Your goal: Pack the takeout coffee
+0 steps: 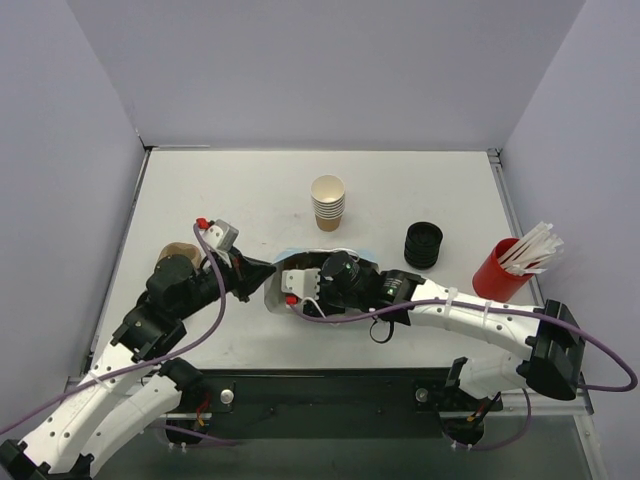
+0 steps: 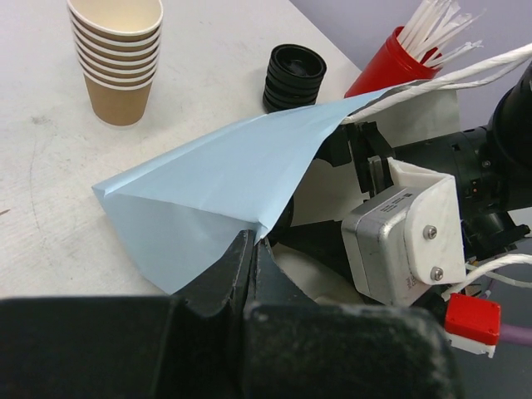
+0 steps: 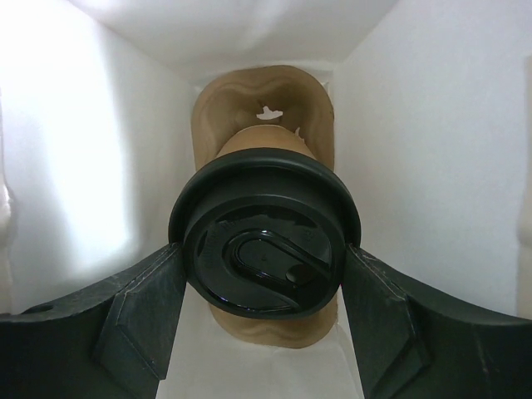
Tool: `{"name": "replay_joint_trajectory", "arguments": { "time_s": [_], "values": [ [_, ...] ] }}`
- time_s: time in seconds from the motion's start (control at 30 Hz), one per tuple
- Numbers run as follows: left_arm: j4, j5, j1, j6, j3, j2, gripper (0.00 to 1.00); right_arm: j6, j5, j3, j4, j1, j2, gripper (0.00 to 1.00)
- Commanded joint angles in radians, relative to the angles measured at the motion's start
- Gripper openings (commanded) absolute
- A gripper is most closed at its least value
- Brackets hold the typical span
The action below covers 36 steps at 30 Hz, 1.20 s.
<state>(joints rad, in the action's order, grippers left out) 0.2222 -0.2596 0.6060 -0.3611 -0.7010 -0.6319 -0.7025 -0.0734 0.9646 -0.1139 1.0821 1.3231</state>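
Pale blue paper bag (image 2: 208,183), white inside, sits on the light counter (image 1: 200,195), its mouth edge pinched by the left pincer (image 2: 249,241). The right pincer (image 3: 264,259), inside it, is clamped on the tan-brown paper cup with round black plastic lid (image 3: 262,241). The cup's long axis points deeper in, at the brown moulded-pulp carrier (image 3: 262,100) straight ahead.
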Motion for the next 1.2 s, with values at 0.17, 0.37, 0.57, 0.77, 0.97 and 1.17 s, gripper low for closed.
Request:
{"name": "replay_joint_trajectory", "arguments": {
  "time_s": [0.17, 0.37, 0.57, 0.77, 0.97, 1.17],
  "values": [
    [-0.063, 0.000, 0.023, -0.033, 0.063, 0.052, 0.00, -0.106, -0.055, 0.000, 0.014, 0.038, 0.030, 0.37],
    [-0.047, -0.017, 0.028, 0.004, 0.038, 0.037, 0.00, -0.150, -0.103, 0.049, 0.033, 0.062, 0.051, 0.37],
    [-0.043, -0.012, 0.029, 0.005, 0.041, 0.034, 0.00, -0.161, -0.088, 0.083, 0.039, 0.061, 0.065, 0.37],
    [-0.032, 0.000, 0.028, 0.008, 0.032, 0.029, 0.00, -0.164, -0.039, 0.109, -0.001, 0.062, 0.073, 0.37],
    [-0.018, 0.002, 0.028, -0.009, 0.021, 0.026, 0.00, -0.190, -0.081, 0.089, 0.054, 0.062, 0.106, 0.37],
    [0.006, 0.011, 0.029, 0.016, 0.015, 0.023, 0.00, -0.157, -0.112, 0.085, 0.068, 0.052, 0.076, 0.36]
  ]
}}
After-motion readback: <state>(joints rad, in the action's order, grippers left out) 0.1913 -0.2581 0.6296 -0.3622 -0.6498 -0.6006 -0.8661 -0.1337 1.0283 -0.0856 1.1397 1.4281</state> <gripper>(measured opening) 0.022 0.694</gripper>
